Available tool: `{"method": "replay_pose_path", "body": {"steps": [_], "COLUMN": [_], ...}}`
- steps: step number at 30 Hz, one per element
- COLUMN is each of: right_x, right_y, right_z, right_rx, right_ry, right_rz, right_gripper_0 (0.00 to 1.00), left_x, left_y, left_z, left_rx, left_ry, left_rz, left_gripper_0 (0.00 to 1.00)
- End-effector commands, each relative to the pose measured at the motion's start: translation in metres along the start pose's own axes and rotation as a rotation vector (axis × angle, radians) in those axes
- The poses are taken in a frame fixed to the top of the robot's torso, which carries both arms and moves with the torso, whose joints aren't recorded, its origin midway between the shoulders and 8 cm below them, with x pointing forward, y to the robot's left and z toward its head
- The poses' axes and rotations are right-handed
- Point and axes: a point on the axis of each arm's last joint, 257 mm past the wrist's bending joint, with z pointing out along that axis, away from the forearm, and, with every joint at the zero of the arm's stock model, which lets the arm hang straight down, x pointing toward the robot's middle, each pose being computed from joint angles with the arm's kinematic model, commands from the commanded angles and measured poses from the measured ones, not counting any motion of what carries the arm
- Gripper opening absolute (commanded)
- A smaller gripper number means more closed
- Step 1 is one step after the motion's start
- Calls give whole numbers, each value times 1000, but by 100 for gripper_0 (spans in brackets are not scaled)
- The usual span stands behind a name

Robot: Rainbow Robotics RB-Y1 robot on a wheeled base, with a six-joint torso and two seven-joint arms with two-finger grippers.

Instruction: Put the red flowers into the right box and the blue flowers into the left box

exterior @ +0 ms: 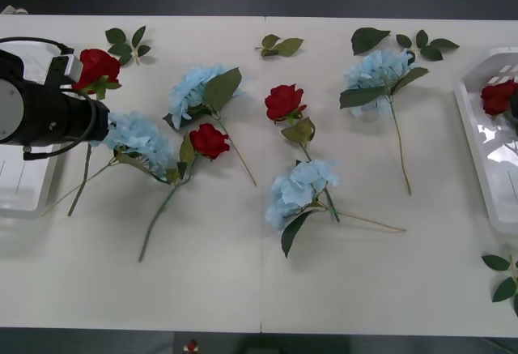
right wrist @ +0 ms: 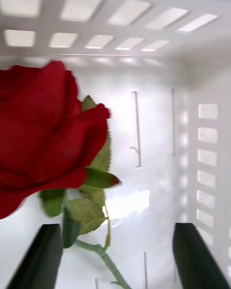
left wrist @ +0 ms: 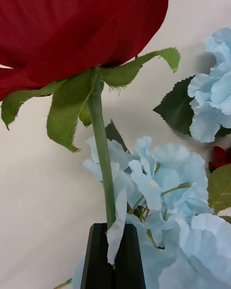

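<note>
My left gripper (left wrist: 113, 229) is shut on the green stem of a red flower (left wrist: 82, 24), with a pale blue petal caught at its tips. That rose (exterior: 95, 69) sits at the far left by my left arm, which covers part of the left box (exterior: 24, 188). A blue flower (exterior: 139, 139) lies just beside it. My right gripper (right wrist: 117, 226) hangs open inside the right box (right wrist: 159, 125), over a red flower (right wrist: 43, 135) lying there. The same rose (exterior: 497, 96) shows in the right box (exterior: 486, 159). Two more red flowers (exterior: 209, 140) (exterior: 283, 101) and three more blue flowers (exterior: 194, 91) (exterior: 299, 192) (exterior: 376, 70) lie mid-table.
Loose green leaf sprigs lie along the far edge (exterior: 128, 42) (exterior: 279, 44) (exterior: 425, 44) and near the front right corner (exterior: 506, 277). Long stems cross each other in the middle of the white table (exterior: 243, 281).
</note>
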Motion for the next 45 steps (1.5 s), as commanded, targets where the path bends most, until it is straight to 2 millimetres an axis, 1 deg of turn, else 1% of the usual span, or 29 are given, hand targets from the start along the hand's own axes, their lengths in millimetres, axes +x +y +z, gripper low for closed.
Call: {"method": "replay_pose_path", "body": {"steps": [1,5,6,7,8,10,11,12,14,16,18,20,21,22,24,25,27,28,30,31,32,36,37,38,40,42,44,45], "right_x": [-25,-37,-40,-44,-47,-52,-52,-49,-43,-37,-33,-33,-34,-32,-28,-28,-23,-22,-18,-17,-17,-23,-24,-28,-31,-32,-32,-32], "right_y": [3,22,30,36,42,59,65,79,101,130,154,166,175,184,197,200,211,213,224,226,234,256,259,264,268,272,275,275], "right_z": [-26,-51,-60,-70,-78,-97,-102,-111,-124,-145,-163,-172,-177,-178,-175,-174,-166,-165,-159,-158,-157,-150,-149,-146,-143,-135,-128,-125], "right_rx": [-100,-215,-263,-306,-338,-413,-437,-486,-568,-686,-797,-844,-866,-877,-873,-867,-819,-805,-751,-739,-719,-665,-658,-641,-629,-608,-590,-578], "right_ry": [-32,-31,-31,-36,-46,-73,-81,-93,-100,-117,-129,-135,-139,-132,-105,-92,-50,-40,5,13,23,29,27,20,11,8,9,6], "right_rz": [-56,-72,-81,-91,-110,-158,-172,-198,-198,-175,-118,-97,-96,-99,-97,-92,-100,-102,-110,-106,-108,-74,-71,-67,-66,-70,-71,-76], "right_gripper_0": [100,100,100,100,100,100,100,100,100,100,100,100,100,100,100,100,100,100,100,100,100,100,100,100,100,100,100,100], "left_x": [-32,-38,-40,-41,-42,-43,-42,-42,-42,-42,-43,-44,-45,-45,-48,-49,-52,-54,-55,-55,-54,-41,-38,-33,-27,-17,-10,-9], "left_y": [-6,-7,-8,-8,-8,-9,-9,-9,-9,-9,-7,-5,-1,5,15,18,32,36,52,55,63,83,87,98,110,126,136,137], "left_z": [-25,-28,-28,-28,-28,-28,-28,-28,-28,-28,-28,-28,-28,-28,-26,-26,-23,-22,-16,-14,-11,-6,-5,-7,-10,-14,-14,-14], "left_rx": [0,1,3,5,5,6,6,8,9,8,-1,-8,-16,-29,-51,-55,-76,-81,-107,-108,-112,-102,-106,-120,-133,-149,-168,-170], "left_ry": [-53,-66,-73,-78,-79,-84,-82,-82,-80,-83,-86,-89,-90,-93,-101,-105,-114,-122,-130,-130,-136,-176,-178,-183,-180,-174,-175,-179], "left_rz": [-1,6,5,5,3,3,0,-1,-3,-1,-1,0,-1,-3,-3,-4,-7,-1,35,41,51,74,77,76,61,39,33,32], "left_gripper_0": [0,0,0,2,8,33,41,60,79,98,100,100,100,100,100,100,100,100,100,100,100,100,100,100,100,100,100,100]}}
